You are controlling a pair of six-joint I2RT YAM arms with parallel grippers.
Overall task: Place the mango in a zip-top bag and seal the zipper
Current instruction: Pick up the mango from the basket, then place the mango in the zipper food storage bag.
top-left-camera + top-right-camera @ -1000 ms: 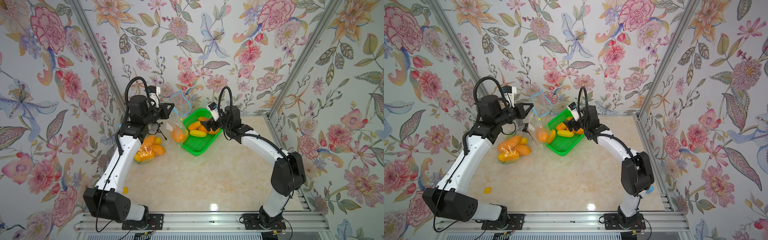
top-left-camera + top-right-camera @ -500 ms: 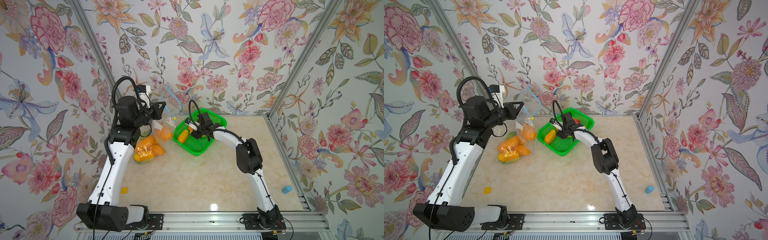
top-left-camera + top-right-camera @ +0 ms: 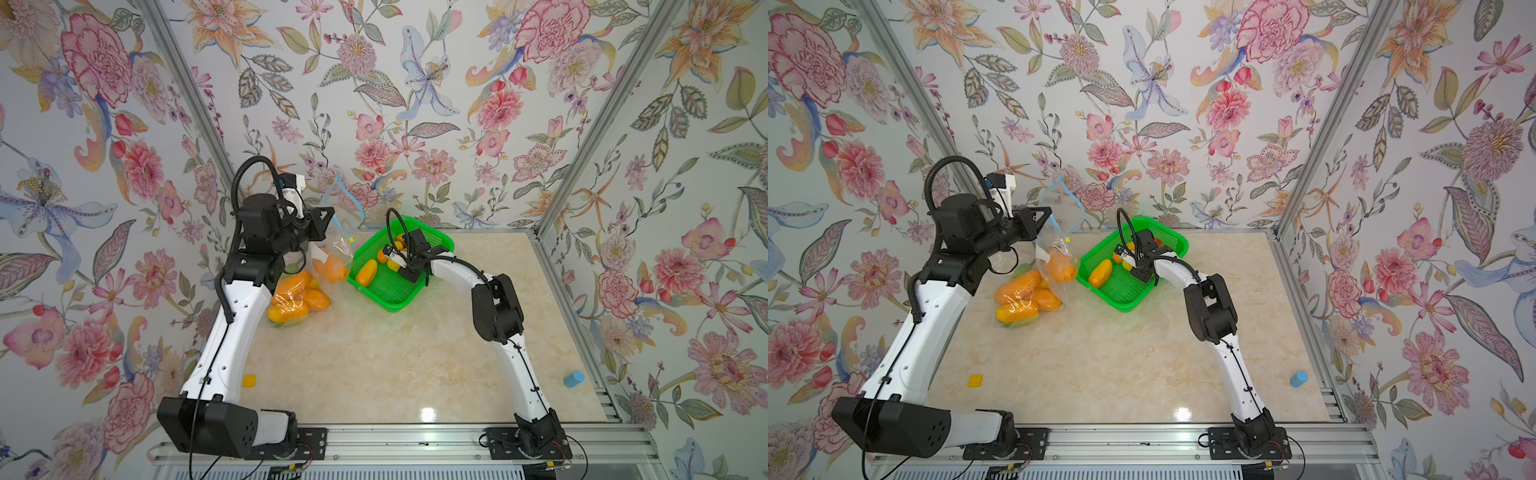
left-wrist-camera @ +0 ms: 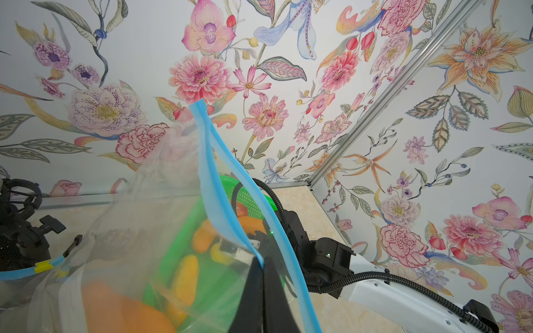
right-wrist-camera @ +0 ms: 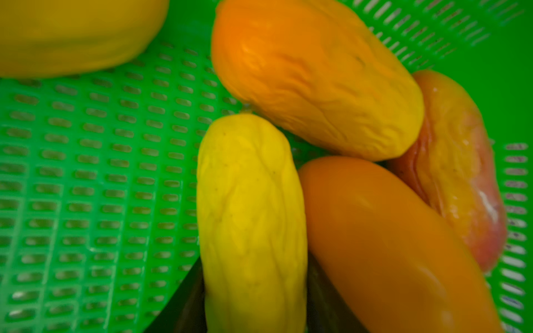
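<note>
Marble tabletop (image 3: 374,353): green basket (image 3: 394,307), bagged mangoes (image 3: 291,303), yellow square (image 3: 249,380); blue cylinder (image 3: 574,378) perhaps off edge.

Open across the middle and front of the tabletop (image 3: 395,361), save for a small yellow block (image 3: 249,380) near the left edge and a blue cylinder (image 3: 574,378) at the right edge. Crowded at the back left: hanging zip-top bag (image 3: 337,249) just beside the green basket (image 3: 388,306), bagged mangoes (image 3: 293,301) heaped just in front. Inside the basket, bare near half; far corner packed with mangoes (image 5: 317,86), pressing close on one side of the right claw (image 3: 390,257).
</note>
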